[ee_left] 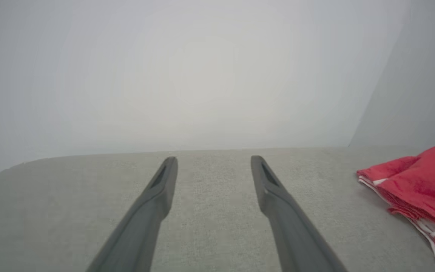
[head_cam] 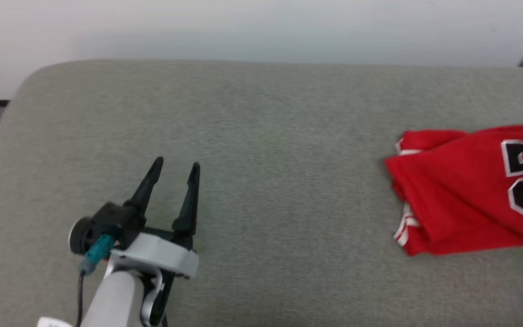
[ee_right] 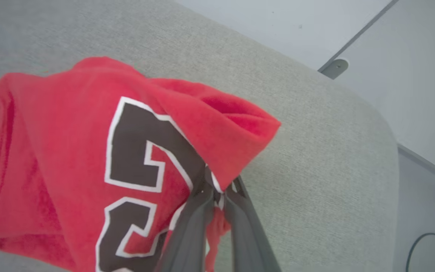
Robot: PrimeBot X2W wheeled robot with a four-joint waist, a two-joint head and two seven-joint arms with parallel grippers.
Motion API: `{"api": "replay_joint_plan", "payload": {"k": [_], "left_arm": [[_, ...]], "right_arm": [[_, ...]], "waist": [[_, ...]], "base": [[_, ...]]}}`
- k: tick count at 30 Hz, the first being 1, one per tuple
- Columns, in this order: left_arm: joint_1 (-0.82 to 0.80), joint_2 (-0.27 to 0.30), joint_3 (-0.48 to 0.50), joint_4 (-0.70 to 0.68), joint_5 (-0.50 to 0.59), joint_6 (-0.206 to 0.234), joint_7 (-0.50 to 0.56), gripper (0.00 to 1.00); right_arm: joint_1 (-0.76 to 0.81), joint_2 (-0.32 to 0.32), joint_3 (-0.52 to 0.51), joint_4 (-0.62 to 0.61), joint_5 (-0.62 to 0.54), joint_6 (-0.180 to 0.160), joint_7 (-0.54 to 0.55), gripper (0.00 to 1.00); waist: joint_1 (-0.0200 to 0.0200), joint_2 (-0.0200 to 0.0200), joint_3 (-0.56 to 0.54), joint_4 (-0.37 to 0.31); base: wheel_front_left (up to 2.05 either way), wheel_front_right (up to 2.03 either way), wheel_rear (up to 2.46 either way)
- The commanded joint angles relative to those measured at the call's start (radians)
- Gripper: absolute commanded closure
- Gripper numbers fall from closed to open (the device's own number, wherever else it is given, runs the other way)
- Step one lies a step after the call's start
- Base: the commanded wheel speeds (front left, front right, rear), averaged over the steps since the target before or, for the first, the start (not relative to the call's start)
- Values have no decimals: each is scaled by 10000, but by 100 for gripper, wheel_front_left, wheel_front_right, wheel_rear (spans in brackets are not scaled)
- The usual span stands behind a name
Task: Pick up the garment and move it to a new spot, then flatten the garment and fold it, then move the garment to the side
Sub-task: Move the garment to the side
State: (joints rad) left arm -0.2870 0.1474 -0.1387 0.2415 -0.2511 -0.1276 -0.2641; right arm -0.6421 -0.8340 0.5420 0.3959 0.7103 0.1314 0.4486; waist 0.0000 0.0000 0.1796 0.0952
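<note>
Pinching the fuzzy, bunched garment (ee_right: 70,132), the right gripper (ee_right: 219,189) shows tapered fingers (ee_right: 191,226).

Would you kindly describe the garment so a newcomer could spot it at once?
On the wide grey cushioned surface, look toward the robot's right. The bunched bright red jersey there, pinched by the right hand, stands out by its black white-outlined numerals.
</note>
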Motion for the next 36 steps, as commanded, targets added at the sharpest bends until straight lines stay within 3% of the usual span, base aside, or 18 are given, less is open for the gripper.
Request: {"api": "replay_joint_plan", "payload": {"k": [1, 12, 22, 27, 36], "left_arm": [[-315, 52, -138, 25, 41, -21, 5, 0], [-1819, 465, -1203, 245, -188, -27, 4, 0], [-2893, 694, -2054, 421, -328, -28, 4, 0], [-3285, 761, -2442, 488, -401, -29, 4, 0], [-3713, 916, -2816, 528, -562, -29, 4, 0]], "right_arm": [[-350, -182, 9, 16, -83, -15, -101, 100], [-1932, -952, 657, 764, -383, -15, -1010, 100], [-2812, -1208, 874, 2154, -1033, -15, -1945, 100], [-3241, -1031, 1048, 3208, -1738, -15, -2572, 100], [-3765, -162, 855, 5107, -2998, -15, -3718, 100]], "waist": [[0, 0, 564, -797], [0, 0, 1708, -2144], [0, 0, 2663, -2515], [0, 0, 3078, -2478], [0, 0, 3577, -2281]], "base": [[0, 0, 0], [0, 0, 0], [0, 0, 0], [0, 0, 0], [0, 0, 0]]}}
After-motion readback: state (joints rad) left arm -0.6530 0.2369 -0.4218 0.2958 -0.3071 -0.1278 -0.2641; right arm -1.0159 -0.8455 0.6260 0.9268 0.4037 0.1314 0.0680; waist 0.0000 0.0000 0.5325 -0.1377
